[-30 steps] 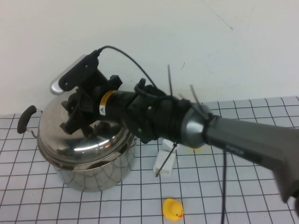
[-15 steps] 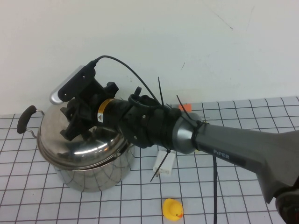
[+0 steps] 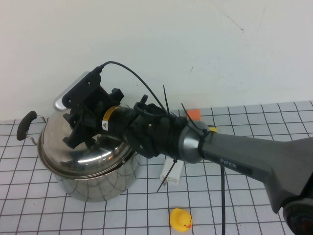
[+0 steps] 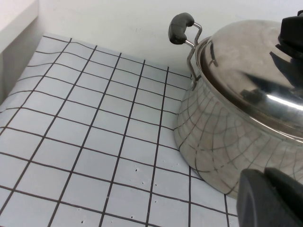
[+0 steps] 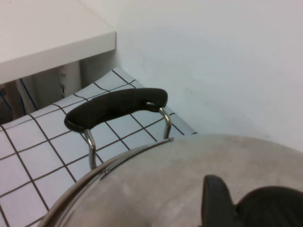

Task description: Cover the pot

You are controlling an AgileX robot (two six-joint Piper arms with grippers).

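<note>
The big steel pot [image 3: 98, 183] stands at the left on the checked mat, one black side handle [image 3: 25, 125] showing. The domed steel lid [image 3: 93, 156] rests on its rim, slightly tilted. My right gripper [image 3: 78, 129] reaches across from the right and holds the lid's black knob [image 5: 270, 208]; one finger [image 5: 215, 201] shows beside it, above the lid [image 5: 156, 189] and a pot handle [image 5: 116, 108]. My left gripper [image 4: 267, 198] is shut and empty, held up in front of the pot. It is outside the high view.
A yellow rubber duck [image 3: 181, 219] sits near the front edge. A white block [image 3: 172, 171] lies right of the pot and an orange piece [image 3: 194, 114] behind the arm. The wall stands close behind the pot. A white shelf [image 5: 47, 33] is beyond the pot's handle.
My right arm has shifted a little left and lower with the lid, and the lid has settled flatter onto the pot's rim.
</note>
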